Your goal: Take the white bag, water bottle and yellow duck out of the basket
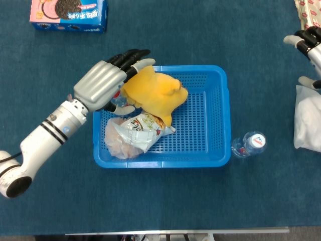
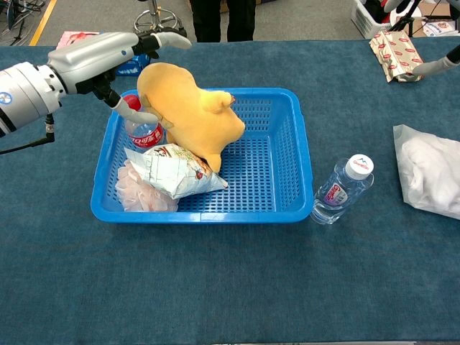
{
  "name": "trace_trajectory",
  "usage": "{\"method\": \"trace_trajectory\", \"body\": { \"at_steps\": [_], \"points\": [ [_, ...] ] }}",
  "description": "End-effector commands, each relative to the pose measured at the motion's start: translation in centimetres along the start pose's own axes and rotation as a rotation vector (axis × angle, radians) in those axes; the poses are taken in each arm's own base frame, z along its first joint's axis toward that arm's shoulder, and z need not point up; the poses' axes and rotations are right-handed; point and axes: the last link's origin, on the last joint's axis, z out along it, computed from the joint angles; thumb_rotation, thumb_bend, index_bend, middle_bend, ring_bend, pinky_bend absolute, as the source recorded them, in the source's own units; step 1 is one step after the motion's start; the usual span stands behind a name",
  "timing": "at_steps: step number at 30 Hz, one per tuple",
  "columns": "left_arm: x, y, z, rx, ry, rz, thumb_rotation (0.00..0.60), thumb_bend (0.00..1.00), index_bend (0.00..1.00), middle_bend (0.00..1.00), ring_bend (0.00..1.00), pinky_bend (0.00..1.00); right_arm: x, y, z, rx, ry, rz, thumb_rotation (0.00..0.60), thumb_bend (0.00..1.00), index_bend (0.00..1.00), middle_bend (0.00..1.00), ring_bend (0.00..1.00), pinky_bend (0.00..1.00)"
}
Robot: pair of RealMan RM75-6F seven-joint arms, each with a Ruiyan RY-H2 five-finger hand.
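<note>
Head view: white bag (image 1: 307,118) and water bottle (image 1: 249,144) lie on the desk right of the basket (image 1: 213,113); left hand (image 1: 111,78), fingers spread, reaches over the yellow duck (image 1: 153,93) inside.

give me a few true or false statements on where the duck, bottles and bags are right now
1. The yellow duck lies on the table outside the blue basket. False: it is in the basket.
2. A water bottle lies on the table beside the basket. True.
3. The left hand is at the duck, fingers over its top. True.
4. The right hand holds the white bag. False: the bag lies on the table, unheld.
5. The cookie box is inside the basket. False: it lies on the table, apart.
</note>
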Motion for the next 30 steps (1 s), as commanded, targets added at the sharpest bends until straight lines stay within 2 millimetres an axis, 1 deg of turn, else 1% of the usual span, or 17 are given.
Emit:
{"method": "trace_trajectory", "body": {
  "at_steps": [1,9,11,14,17,19,21,22,23,25,30],
  "points": [
    [-0.4,0.0,0.7,0.002,-0.029,0.011,0.600,0.17,0.07,0.00,0.00,0.16,0.0,0.0,-0.1,-0.002,0.001,0.003,0.600,0.00,0.28,0.35,0.28,0.53],
    [-1.2,-0.7,2.5,0.042,-0.085,0.035,0.600,0.17,0.07,0.00,0.00,0.16,-0.2,0.2,-0.5,-0.010,-0.007,0.011,0.600,0.00,0.28,0.36,0.28,0.53],
    [-1.2,-1.1,2.8,0.057,-0.088,0.038,0.600,0.17,0.09,0.00,0.00,0.18,-0.2,0.3,-0.6,-0.012,-0.010,0.014,0.600,0.00,0.28,0.37,0.28,0.53],
    [-1.3,-1.4,3.1,0.074,-0.075,0.042,0.600,0.17,0.14,0.00,0.00,0.23,-0.3,0.3,-0.7,-0.013,-0.014,0.015,0.600,0.00,0.28,0.37,0.28,0.53],
    [-1.3,-1.5,3.2,0.075,-0.035,0.041,0.600,0.17,0.22,0.01,0.02,0.36,-0.4,0.4,-0.8,-0.015,-0.018,0.018,0.600,0.00,0.28,0.37,0.28,0.53],
    [-1.4,-1.5,3.1,0.072,-0.016,0.031,0.600,0.17,0.29,0.09,0.10,0.45,-0.4,0.4,-0.7,-0.014,-0.018,0.021,0.600,0.00,0.28,0.37,0.28,0.53],
    [-1.3,-1.4,3.1,0.068,0.015,0.021,0.600,0.17,0.36,0.25,0.25,0.55,-0.5,0.4,-0.7,-0.013,-0.018,0.023,0.600,0.00,0.28,0.37,0.28,0.53],
    [-1.3,-1.4,3.0,0.067,0.023,0.017,0.600,0.17,0.38,0.28,0.28,0.57,-0.6,0.4,-0.7,-0.012,-0.019,0.024,0.600,0.00,0.28,0.38,0.28,0.53],
    [-1.3,-1.4,2.9,0.067,0.035,0.009,0.600,0.17,0.42,0.34,0.33,0.60,-0.6,0.4,-0.7,-0.011,-0.021,0.025,0.600,0.00,0.28,0.38,0.28,0.53],
    [-1.3,-1.5,2.8,0.068,0.046,-0.001,0.600,0.17,0.46,0.40,0.38,0.64,-0.7,0.3,-0.7,-0.011,-0.023,0.027,0.600,0.00,0.28,0.38,0.28,0.53],
    [-1.0,-1.1,2.4,0.061,0.079,-0.051,0.600,0.17,0.54,0.49,0.45,0.71,-0.9,0.3,-0.6,-0.010,-0.029,0.030,0.600,0.00,0.28,0.38,0.28,0.53]
  ]
}}
